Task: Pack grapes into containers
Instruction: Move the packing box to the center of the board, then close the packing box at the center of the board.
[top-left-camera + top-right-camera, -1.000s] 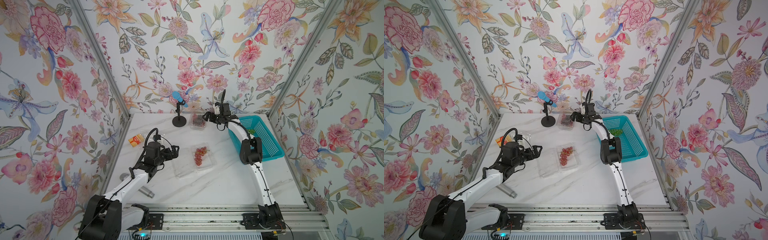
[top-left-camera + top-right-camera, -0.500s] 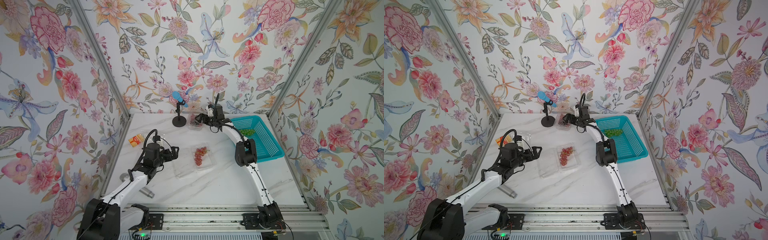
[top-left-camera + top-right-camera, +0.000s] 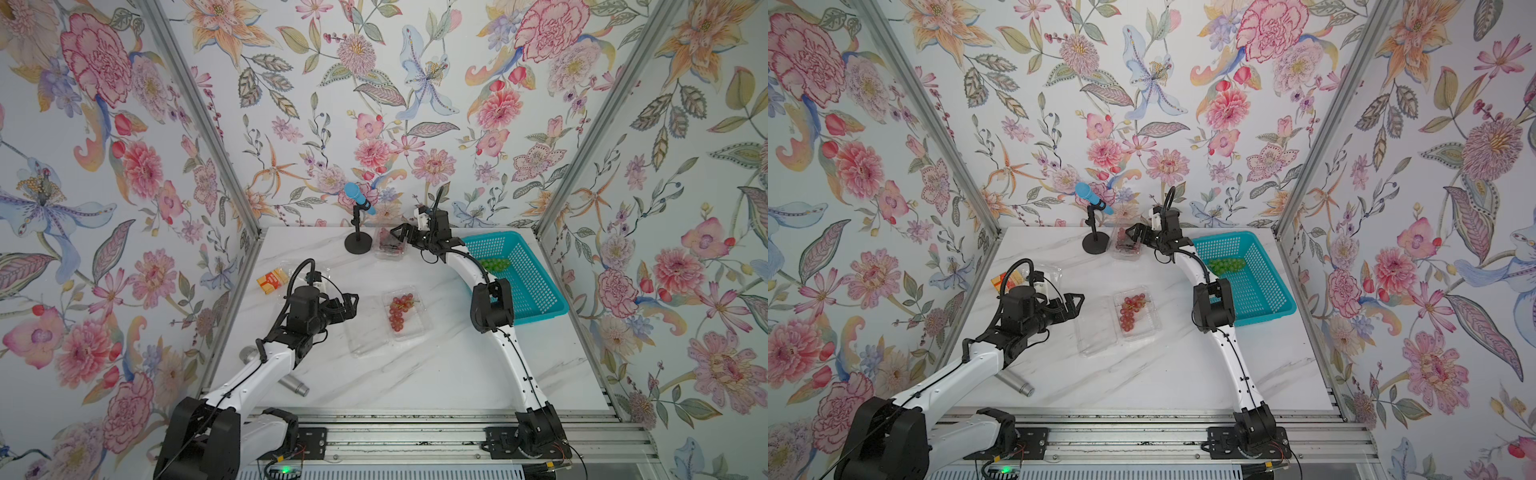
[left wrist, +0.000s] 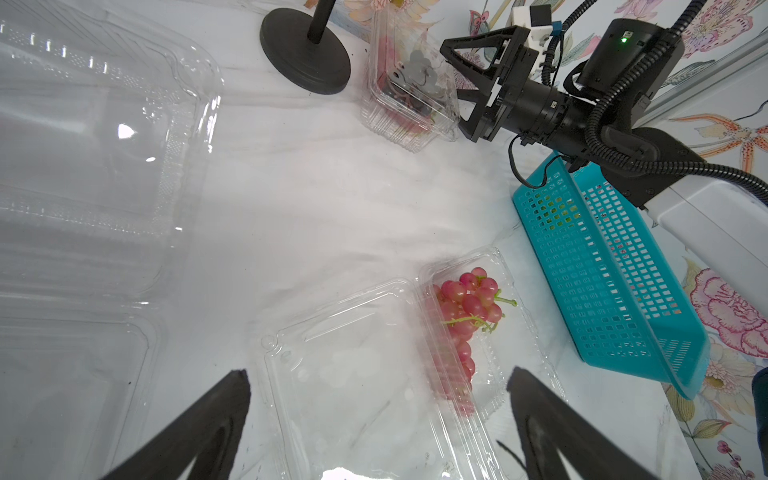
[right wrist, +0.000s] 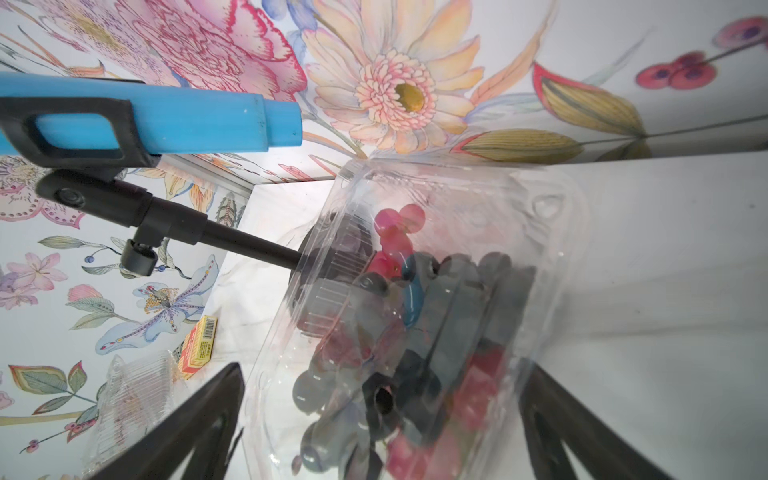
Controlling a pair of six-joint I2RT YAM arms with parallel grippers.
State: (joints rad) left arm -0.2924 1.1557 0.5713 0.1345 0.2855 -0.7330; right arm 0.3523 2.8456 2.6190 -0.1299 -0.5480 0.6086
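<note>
Red-pink grapes [image 3: 400, 309] [image 4: 465, 309] lie in an open clear container [image 3: 409, 328] mid-table, its lid [image 4: 353, 374] flat beside it. My left gripper [image 3: 352, 306] [image 4: 378, 415] hovers open just left of that lid, nothing between its fingers. Dark grapes [image 5: 419, 316] sit in a lidded clear container [image 3: 388, 247] [image 3: 1126, 246] at the back. My right gripper [image 3: 401, 235] [image 5: 382, 415] is open, its fingers on either side of that container's near end. Green grapes [image 3: 494, 264] [image 3: 1227, 264] lie in the teal basket [image 3: 536, 291]. An empty container [image 4: 83, 145] lies at the far left.
A blue microphone [image 3: 359, 198] on a black round-based stand [image 3: 357, 248] stands right beside the dark-grape container. An orange carton [image 3: 271, 279] lies by the left wall. A metal cylinder [image 3: 296, 387] rests near the front left, under my left arm.
My right arm has swung left from beside the basket, bringing its open gripper up to the dark-grape container. The left arm has hardly moved.
</note>
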